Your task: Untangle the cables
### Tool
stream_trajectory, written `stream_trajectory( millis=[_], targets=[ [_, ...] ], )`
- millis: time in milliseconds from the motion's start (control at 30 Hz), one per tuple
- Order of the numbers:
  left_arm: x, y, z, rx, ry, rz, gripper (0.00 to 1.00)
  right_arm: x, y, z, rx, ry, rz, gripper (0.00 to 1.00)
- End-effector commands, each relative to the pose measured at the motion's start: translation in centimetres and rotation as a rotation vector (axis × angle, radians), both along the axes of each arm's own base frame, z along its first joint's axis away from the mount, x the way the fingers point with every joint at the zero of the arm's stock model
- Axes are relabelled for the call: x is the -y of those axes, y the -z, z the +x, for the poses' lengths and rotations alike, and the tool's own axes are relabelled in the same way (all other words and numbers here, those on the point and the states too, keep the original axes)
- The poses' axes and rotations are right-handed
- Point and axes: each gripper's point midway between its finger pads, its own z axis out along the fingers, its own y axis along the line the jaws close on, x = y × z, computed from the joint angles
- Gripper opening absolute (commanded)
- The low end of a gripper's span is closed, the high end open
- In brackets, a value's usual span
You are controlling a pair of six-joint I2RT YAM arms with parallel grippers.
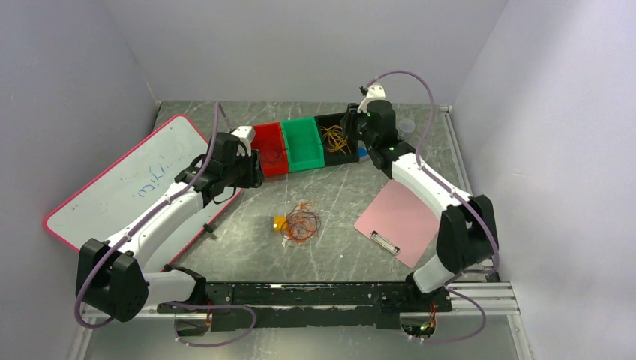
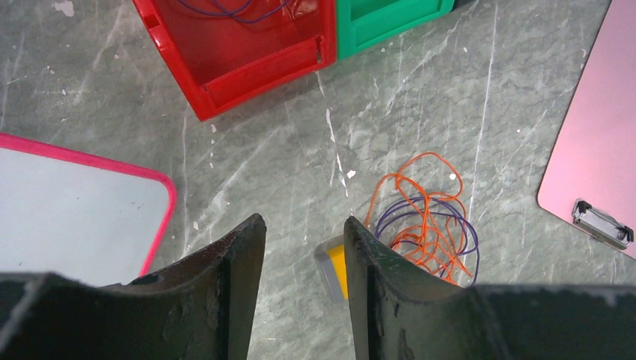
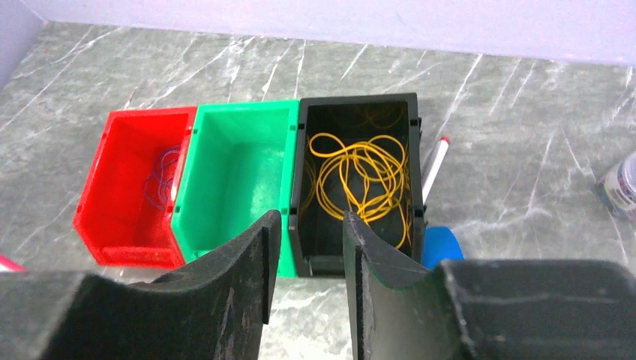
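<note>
The cables [image 1: 301, 223] lie as a loose tangle of orange and purple loops [image 2: 424, 225] on the table's middle. My left gripper [image 2: 304, 221] hovers open above bare tabletop just left of the tangle, nothing between its fingers; in the top view it [image 1: 253, 166] sits by the red bin. Over the black bin, my right gripper [image 3: 311, 216] is open and empty too. Yellow cables [image 3: 360, 172] lie coiled inside that black bin [image 3: 303, 180]. A purple wire [image 3: 161, 180] lies in the red bin [image 3: 120, 225].
An empty green bin [image 3: 240, 165] stands between the red and black ones. A small yellow block [image 2: 337, 266] rests beside the tangle. A whiteboard [image 1: 120, 187] lies at left, a pink clipboard [image 1: 401, 217] at right. A marker [image 3: 433, 169] and blue object [image 3: 439, 244] sit right of the black bin.
</note>
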Motion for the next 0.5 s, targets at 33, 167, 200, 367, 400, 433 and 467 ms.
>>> stream_trajectory(
  millis=[33,167,200,367,400,433,467],
  targets=[
    [-0.4,-0.3,0.4,0.019,-0.018,-0.003,0.48,1.4,-2.0,-2.1,0.056,0.030,0.044,0.41],
    [-0.4,-0.3,0.4,0.023,-0.021,-0.008,0.49,2.3,-1.3,-4.3,0.025,0.039,0.054,0.42],
    [-0.4,-0.3,0.3,0.022,-0.019,-0.007,0.49,2.6,-1.2,-5.0,0.015,0.046,0.068,0.43],
    [-0.3,-0.3,0.4,0.020,-0.012,-0.007,0.48,3.4,1.9,-8.9,-0.070,0.057,0.136,0.43],
    [-0.3,-0.3,0.4,0.021,-0.015,-0.004,0.48,3.8,2.5,-9.5,-0.087,0.068,0.141,0.43],
    [-0.4,-0.2,0.4,0.020,-0.015,-0.004,0.47,4.2,3.3,-10.2,-0.106,0.083,0.141,0.43],
    [-0.2,-0.2,0.4,0.019,-0.012,-0.007,0.47,4.6,3.9,-10.8,-0.124,0.102,0.142,0.43]
  ],
)
